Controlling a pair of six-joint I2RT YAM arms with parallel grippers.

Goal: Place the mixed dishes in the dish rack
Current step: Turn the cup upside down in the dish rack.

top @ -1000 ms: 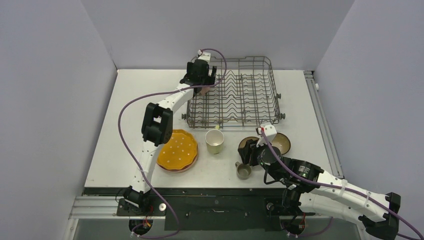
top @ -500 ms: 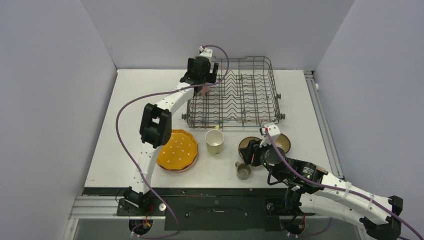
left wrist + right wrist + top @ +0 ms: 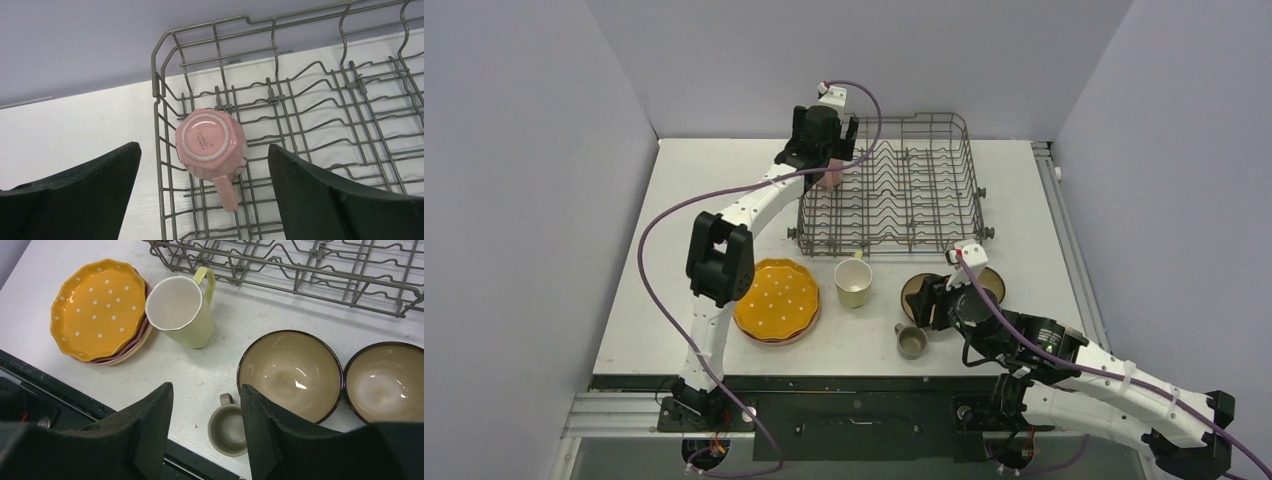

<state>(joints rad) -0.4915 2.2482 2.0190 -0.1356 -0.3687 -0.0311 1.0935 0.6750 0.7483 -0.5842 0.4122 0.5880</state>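
Pink mug (image 3: 210, 142) upside down in rack (image 3: 159, 75), far-left corner
Left claw (image 3: 204, 155) spread wide above it; right claw (image 3: 206, 390) parted, empty, over small cup (image 3: 228, 430) at worktop's (image 3: 200, 372) near edge.

Pale lavender walls (image 3: 524, 150) enclose a white table (image 3: 1016, 190) on three sides.

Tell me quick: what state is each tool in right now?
Left tool: open, holding nothing, above the pink mug.
Right tool: open, holding nothing, above the small cup.

Pink mug (image 3: 210, 142) inverted in far-left corner of dish rack (image 3: 969, 185)
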